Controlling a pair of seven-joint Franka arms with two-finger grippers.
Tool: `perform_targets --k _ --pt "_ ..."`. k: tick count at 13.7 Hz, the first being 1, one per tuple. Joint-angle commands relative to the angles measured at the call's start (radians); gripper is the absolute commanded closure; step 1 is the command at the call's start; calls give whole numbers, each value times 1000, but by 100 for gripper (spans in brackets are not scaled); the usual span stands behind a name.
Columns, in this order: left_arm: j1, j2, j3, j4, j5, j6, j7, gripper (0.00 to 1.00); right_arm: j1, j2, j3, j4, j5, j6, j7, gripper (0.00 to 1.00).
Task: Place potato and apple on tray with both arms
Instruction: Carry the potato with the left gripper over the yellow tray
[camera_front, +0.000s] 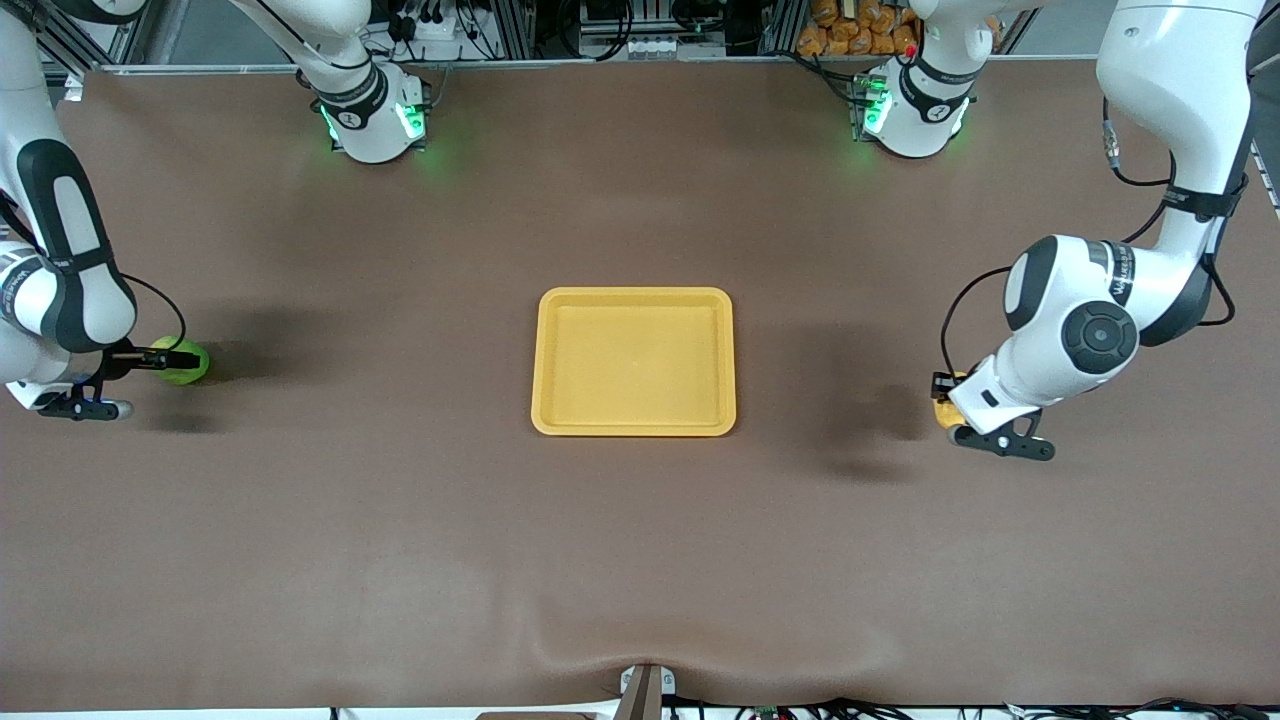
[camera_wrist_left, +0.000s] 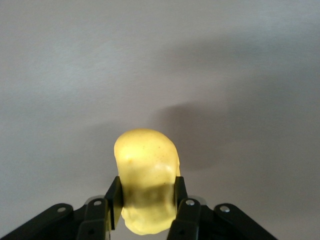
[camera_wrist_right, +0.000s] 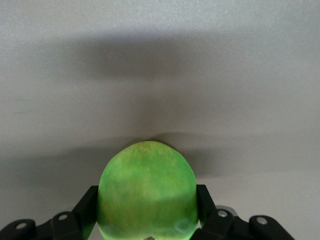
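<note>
The yellow tray (camera_front: 635, 362) lies flat in the middle of the table with nothing on it. My right gripper (camera_front: 170, 360) is low at the right arm's end of the table, its fingers pressed on both sides of the green apple (camera_front: 183, 362). In the right wrist view the apple (camera_wrist_right: 146, 190) fills the gap of the right gripper (camera_wrist_right: 147, 207). My left gripper (camera_front: 946, 405) is raised above the table at the left arm's end, shut on the yellow-orange potato (camera_front: 943, 410), mostly hidden under the hand. In the left wrist view the potato (camera_wrist_left: 146, 175) sits between the fingers of the left gripper (camera_wrist_left: 146, 195).
Brown table cloth (camera_front: 400, 520) spreads around the tray. Both arm bases (camera_front: 375, 115) stand along the table's edge farthest from the front camera. A small bracket (camera_front: 645, 690) sits at the nearest edge.
</note>
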Motion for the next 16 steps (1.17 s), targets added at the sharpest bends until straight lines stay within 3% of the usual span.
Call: perform_targets --k 1,6,9,16 --pt "3 -39 -64 -7 10 -28 -51 89 -6 -35 16 28 4 -89 -21 92" --pt "-32 -34 -160 3 19 -28 -178 91 32 -49 17 170 4 -323 -23 94" --pt "-119 1 -160 40 19 -28 -304 92 75 -67 19 227 6 -436 -14 94" --pt "-329 127 -152 183 24 -28 -570 97 151 -107 24 272 6 -528 -4 94"
